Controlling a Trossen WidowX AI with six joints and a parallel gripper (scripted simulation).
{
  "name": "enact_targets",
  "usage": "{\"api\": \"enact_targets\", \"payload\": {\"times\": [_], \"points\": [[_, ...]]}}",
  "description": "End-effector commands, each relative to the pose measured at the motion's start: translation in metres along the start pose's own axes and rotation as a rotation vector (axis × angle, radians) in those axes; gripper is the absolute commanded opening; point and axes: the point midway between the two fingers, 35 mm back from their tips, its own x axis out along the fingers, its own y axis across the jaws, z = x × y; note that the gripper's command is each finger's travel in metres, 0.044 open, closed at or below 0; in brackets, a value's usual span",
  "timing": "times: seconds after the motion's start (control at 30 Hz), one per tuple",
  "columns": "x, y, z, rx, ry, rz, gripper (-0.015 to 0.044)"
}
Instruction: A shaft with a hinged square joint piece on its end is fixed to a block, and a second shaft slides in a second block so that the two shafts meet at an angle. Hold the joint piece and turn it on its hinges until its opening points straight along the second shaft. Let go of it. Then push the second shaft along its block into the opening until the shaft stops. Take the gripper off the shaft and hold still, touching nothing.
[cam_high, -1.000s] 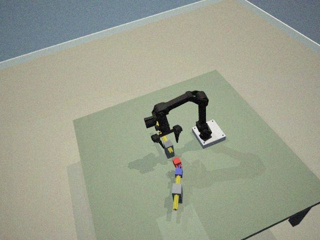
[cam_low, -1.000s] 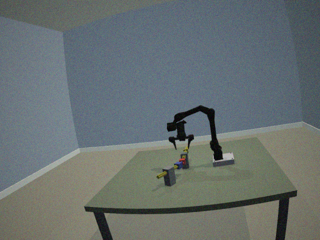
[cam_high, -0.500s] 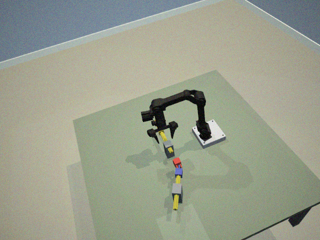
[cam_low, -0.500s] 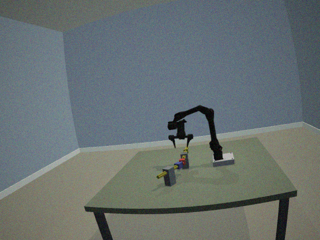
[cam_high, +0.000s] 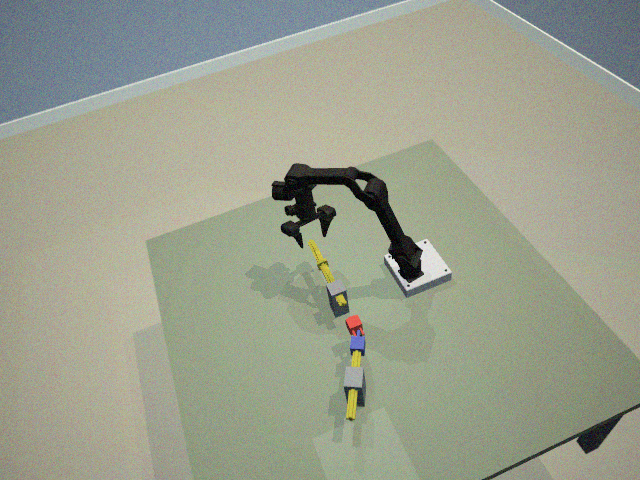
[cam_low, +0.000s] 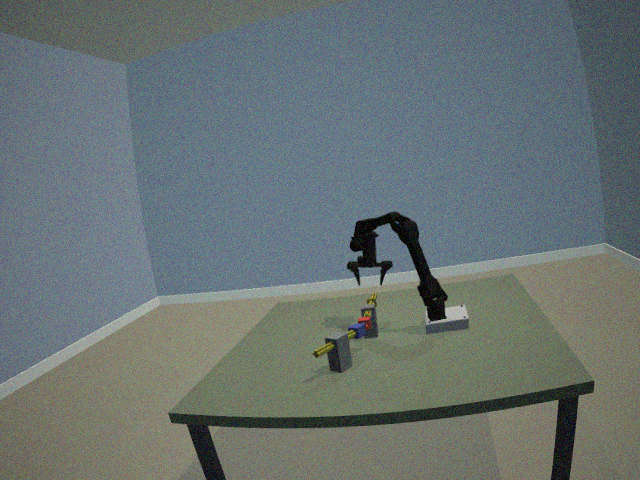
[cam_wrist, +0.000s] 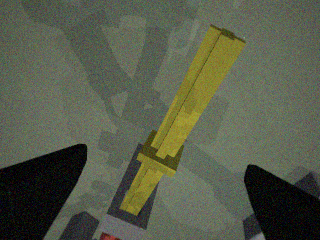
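Observation:
My gripper (cam_high: 311, 236) (cam_low: 370, 282) (cam_wrist: 166, 161) is open and empty. It hangs above the free outer end of the second yellow shaft (cam_high: 321, 263) (cam_low: 372, 298) (cam_wrist: 200, 100), touching nothing. That shaft runs through its grey block (cam_high: 334, 298) (cam_low: 369, 314) (cam_wrist: 122, 220), and a darker collar (cam_wrist: 160, 157) sits on it near the block. The red joint piece (cam_high: 354, 324) (cam_low: 364, 321) sits just beyond that block, hinged to a blue piece (cam_high: 357, 343) (cam_low: 356, 329) on the first yellow shaft (cam_high: 351, 405) (cam_low: 322, 350). The first shaft is fixed in its own grey block (cam_high: 354, 383) (cam_low: 339, 352). A gap shows between the second shaft's inner end and the red piece.
The arm's white base plate (cam_high: 431, 266) (cam_low: 454, 316) stands to the right of the blocks on the green table (cam_high: 232, 361) (cam_low: 413, 372). The table's near edge shows in the exterior view. Arm shadows fall on the table around the blocks.

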Motion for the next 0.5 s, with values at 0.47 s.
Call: {"api": "enact_targets", "payload": {"times": [0.47], "points": [[0.037, -0.009, 0.018, 0.166, -0.18, -0.15, 0.044]]}}
